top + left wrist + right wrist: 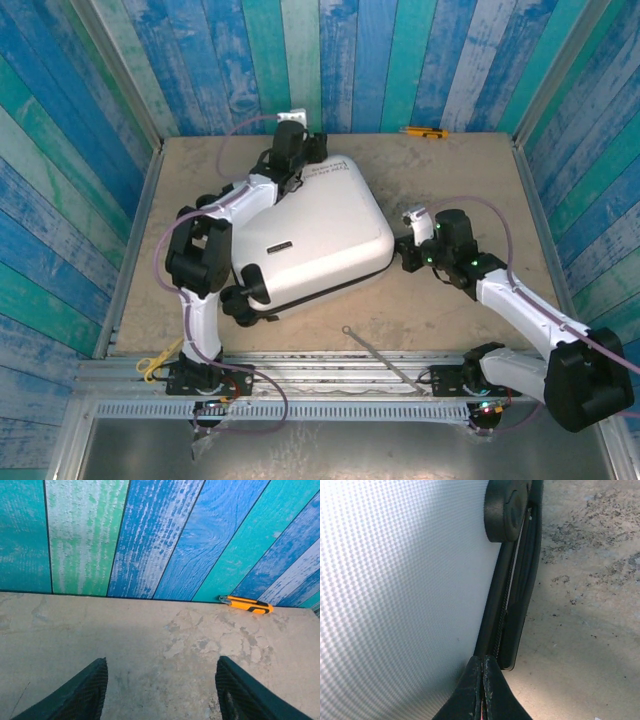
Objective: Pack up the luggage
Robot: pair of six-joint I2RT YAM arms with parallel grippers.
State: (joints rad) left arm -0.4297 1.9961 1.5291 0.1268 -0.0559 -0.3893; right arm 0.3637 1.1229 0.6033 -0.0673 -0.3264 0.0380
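The luggage [320,235] is a white hard-shell suitcase lying shut and flat in the middle of the table, black wheels [240,295] toward the near left. My left gripper [300,138] sits at its far corner, pointing at the back wall. It is open [162,680], with bare table between the fingers [85,690]. My right gripper [403,248] is at the case's right edge. In the right wrist view it is shut [483,662], its tips against the black zipper seam [507,595] beside the dimpled white shell [395,580]. A thin red sliver shows between the pads.
An orange utility knife [425,131] [246,604] lies against the back wall. A thin metal rod [380,355] lies near the front edge. A yellow object [152,362] sits by the left arm's base. Blue and green plank walls enclose the table [470,200].
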